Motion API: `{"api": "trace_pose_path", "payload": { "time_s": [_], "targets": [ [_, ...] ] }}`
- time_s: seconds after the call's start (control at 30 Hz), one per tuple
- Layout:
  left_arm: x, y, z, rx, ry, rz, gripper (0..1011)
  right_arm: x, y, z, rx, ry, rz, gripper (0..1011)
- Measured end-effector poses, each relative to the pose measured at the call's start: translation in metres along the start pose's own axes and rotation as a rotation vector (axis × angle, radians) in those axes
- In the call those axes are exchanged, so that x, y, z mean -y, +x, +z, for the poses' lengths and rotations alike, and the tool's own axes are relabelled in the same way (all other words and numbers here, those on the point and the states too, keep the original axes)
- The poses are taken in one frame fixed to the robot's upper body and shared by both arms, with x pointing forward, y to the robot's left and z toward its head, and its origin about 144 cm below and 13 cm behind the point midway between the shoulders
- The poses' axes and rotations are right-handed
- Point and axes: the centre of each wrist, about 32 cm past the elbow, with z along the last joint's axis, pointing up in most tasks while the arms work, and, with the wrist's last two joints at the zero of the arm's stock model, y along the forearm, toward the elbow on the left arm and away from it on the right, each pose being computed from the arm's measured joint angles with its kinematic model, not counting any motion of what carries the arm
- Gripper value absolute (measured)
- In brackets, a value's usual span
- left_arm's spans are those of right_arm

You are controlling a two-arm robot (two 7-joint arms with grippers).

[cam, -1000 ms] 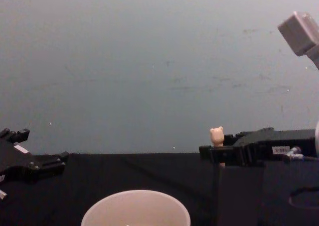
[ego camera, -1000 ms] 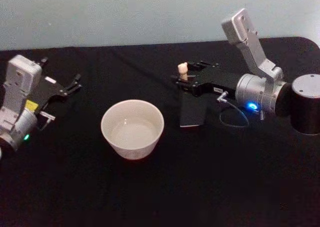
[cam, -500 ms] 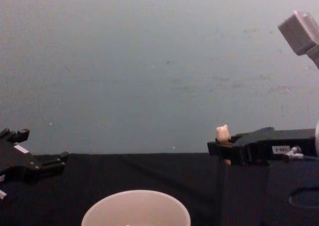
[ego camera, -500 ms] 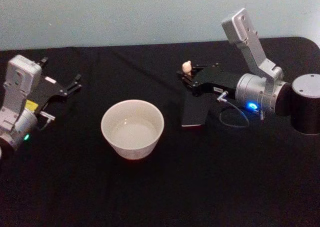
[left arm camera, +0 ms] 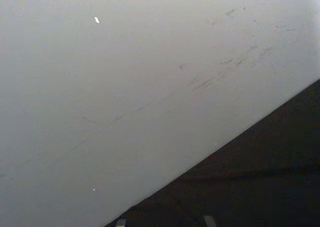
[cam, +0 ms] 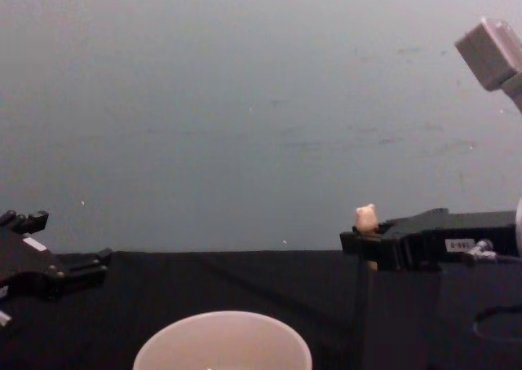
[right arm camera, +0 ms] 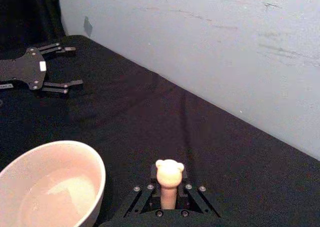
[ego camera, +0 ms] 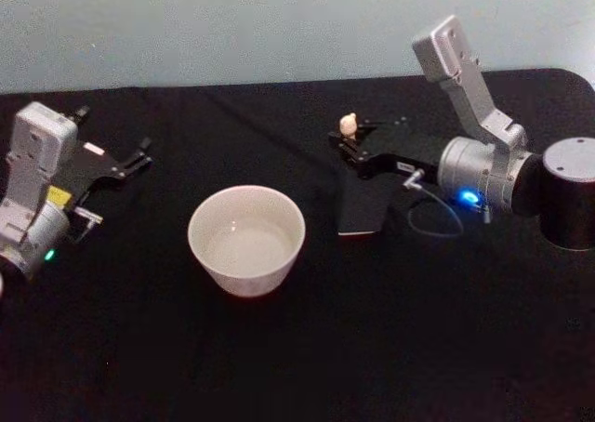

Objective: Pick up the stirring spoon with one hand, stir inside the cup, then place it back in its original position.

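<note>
right gripper clamped on the handle of the stirring spoon, just under the bear head. spoon upright over the dark holder, at 3 o'clock from the cup; its bowl is hidden. left gripper at 10 o'clock from the cup, fingers spread, holding nothing.

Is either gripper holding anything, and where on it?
Right gripper grips the stirring spoon by its beige handle, just under the bear head; left gripper holds nothing.
</note>
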Motion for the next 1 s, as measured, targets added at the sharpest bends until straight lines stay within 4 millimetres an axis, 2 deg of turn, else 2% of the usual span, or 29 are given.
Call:
{"api": "trace_pose_path", "payload": {
  "time_s": [0.43,1.0],
  "targets": [
    [0.000,0.000,0.000,0.000,0.000,0.000,1001,0.005,-0.001,0.001,-0.020,0.033,0.007,173],
    [0.000,0.000,0.000,0.000,0.000,0.000,1001,0.021,-0.004,0.018,-0.013,0.167,-0.017,173]
  ]
}}
